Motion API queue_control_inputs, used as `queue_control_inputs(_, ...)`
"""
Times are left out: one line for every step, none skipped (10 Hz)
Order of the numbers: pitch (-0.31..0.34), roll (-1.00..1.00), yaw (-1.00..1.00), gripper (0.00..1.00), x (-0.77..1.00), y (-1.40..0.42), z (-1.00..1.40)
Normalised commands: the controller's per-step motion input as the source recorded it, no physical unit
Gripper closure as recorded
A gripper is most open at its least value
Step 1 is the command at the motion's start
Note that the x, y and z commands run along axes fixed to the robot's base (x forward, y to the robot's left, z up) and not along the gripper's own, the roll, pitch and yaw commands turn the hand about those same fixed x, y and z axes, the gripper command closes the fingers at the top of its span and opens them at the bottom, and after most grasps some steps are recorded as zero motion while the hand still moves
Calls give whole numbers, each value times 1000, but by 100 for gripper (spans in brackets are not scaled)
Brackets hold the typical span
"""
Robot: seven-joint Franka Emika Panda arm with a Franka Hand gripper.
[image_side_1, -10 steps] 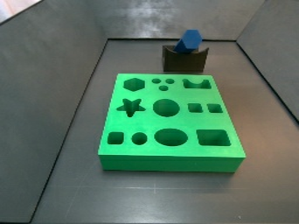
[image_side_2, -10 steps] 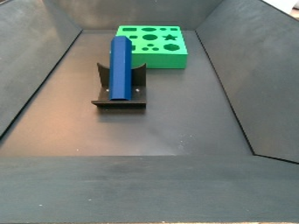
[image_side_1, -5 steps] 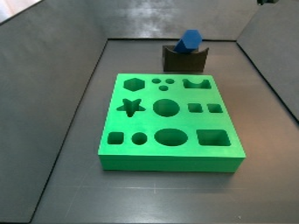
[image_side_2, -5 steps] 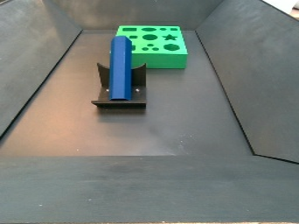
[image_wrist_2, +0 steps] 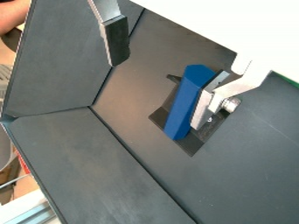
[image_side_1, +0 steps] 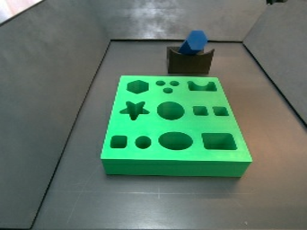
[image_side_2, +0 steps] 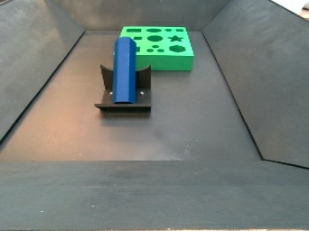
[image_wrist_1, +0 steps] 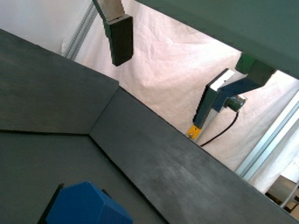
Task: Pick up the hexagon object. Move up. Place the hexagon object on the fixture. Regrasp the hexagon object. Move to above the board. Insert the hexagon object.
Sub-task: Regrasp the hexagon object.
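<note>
Gripper (image_wrist_2: 176,66) fingers stand wide apart with nothing between them, so from my console I read it as open and holding no piece; in both wrist views I see one flat plate with its dark pad (image_wrist_2: 117,39) on one side and the other finger (image_wrist_2: 228,92) across from it. It hangs high over the bin and is outside both side views, apart from a small dark shape at the upper edge of one that I cannot identify. Below the gripper, well apart from the fingers, the hexagon object (image_wrist_2: 187,101) rests on the fixture (image_wrist_2: 208,131); in a wrist view only a blue corner of it (image_wrist_1: 84,206) shows at the frame edge. In both side views I see the blue bar (image_side_2: 125,65) leaning in the notch of the dark block (image_side_2: 122,99), one end raised (image_side_1: 195,40) above the block's top (image_side_1: 189,61). The board (image_side_1: 174,126) lies flat on the dark floor just beside the fixture, its shaped holes all empty; it appears bright green behind the bar (image_side_2: 162,47).
</note>
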Motion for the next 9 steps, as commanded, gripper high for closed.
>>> queue_control_inputs(20,171,115,0,214,-53,-24)
queue_control_inputs(27,165,105,0,209,-54,-27)
queue_control_inputs(33,158,101,0,204,-55,-29)
queue_control_inputs(39,152,99,0,200,-54,-30)
queue_control_inputs(44,148,99,0,196,-54,-30)
queue_control_inputs(49,144,100,0,193,-53,-31)
queue_control_inputs(51,143,101,0,192,-52,-31)
queue_control_inputs(52,142,102,0,190,-51,-30)
queue_control_inputs(53,141,103,0,190,-50,-30)
